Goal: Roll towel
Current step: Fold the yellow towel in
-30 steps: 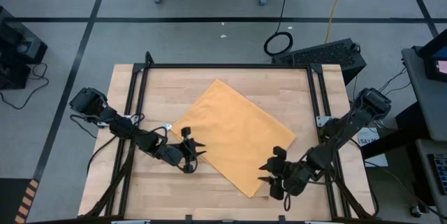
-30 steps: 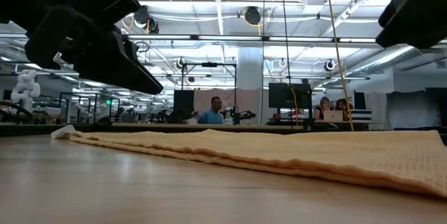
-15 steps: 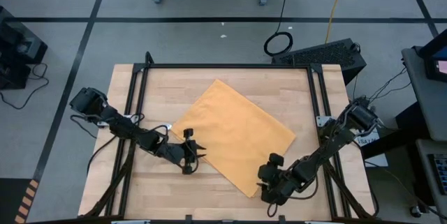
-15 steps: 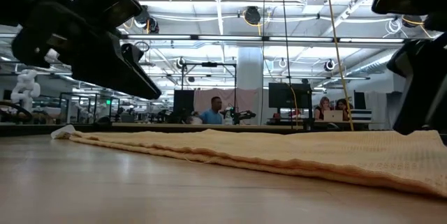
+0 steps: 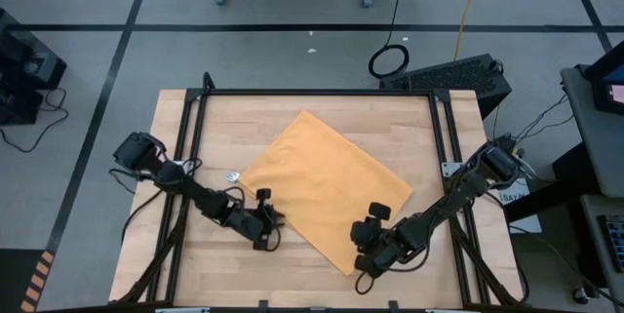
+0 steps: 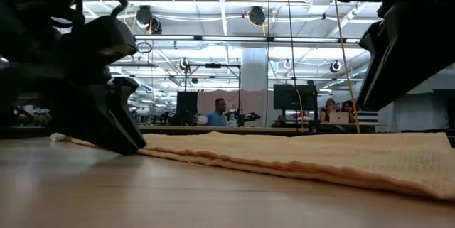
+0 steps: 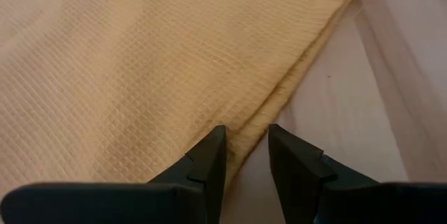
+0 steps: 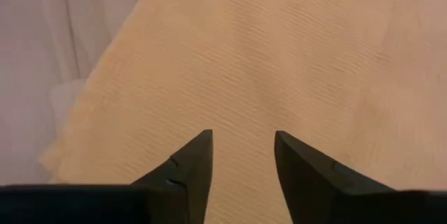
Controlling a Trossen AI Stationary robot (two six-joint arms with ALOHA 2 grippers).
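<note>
The mustard-yellow towel (image 5: 327,188) lies flat on the wooden table, set cornerwise, with its small white tag (image 5: 233,176) at the left corner. My left gripper (image 5: 274,225) is open and low at the towel's near-left edge (image 7: 293,84). One finger is over the cloth and one over the bare wood. In the low view it reaches down to the table (image 6: 128,139). My right gripper (image 5: 363,254) is open above the cloth by the towel's near corner (image 8: 52,160). Its fingers (image 8: 202,147) stand over the weave. My left gripper has its open fingers slanting down from the table's left, on either side of the towel's near-left edge (image 7: 260,137). One fingertip (image 7: 218,137) is over the cloth, the other over the wood. I cannot tell whether they touch the towel, which lies flat.
A black metal frame (image 5: 312,93) runs around the tabletop. Bare wood (image 5: 292,269) lies between the towel and the table's near edge. In the low view the room behind shows people at desks (image 6: 217,118).
My left gripper has gone down and a little toward the near edge, to table level at the towel's near-left edge. My right gripper has moved toward the table's left, over the towel's near corner. The towel has not moved.
</note>
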